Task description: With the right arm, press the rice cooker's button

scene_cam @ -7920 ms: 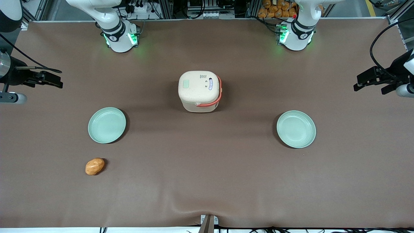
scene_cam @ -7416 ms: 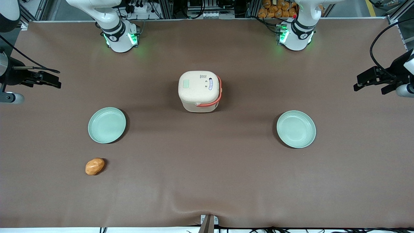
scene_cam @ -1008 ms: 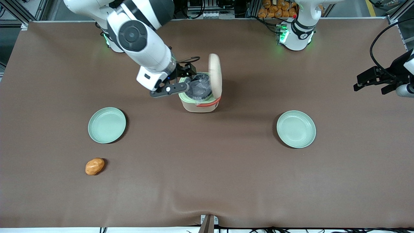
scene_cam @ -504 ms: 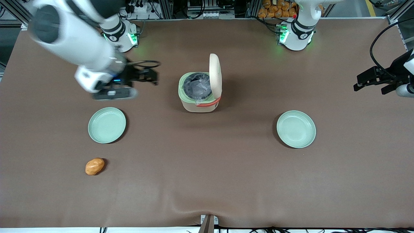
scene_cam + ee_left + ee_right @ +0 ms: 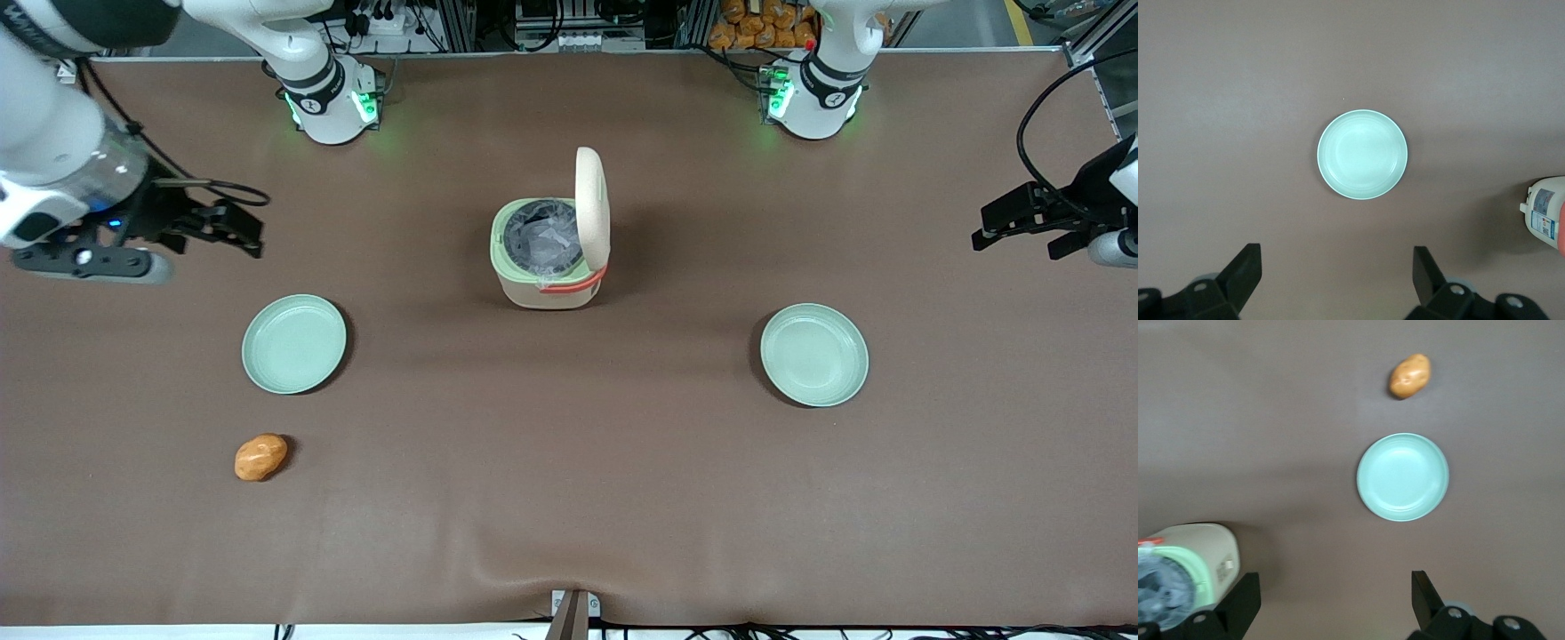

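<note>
Hanging open gripper (image 5: 227, 227), rice cooker (image 5: 544, 267) apart.

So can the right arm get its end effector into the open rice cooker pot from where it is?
Probably yes. The lid stands upright, leaving the grey pot of the rice cooker uncovered. The open end effector hangs above bare table toward the working arm's end, with nothing between.
</note>
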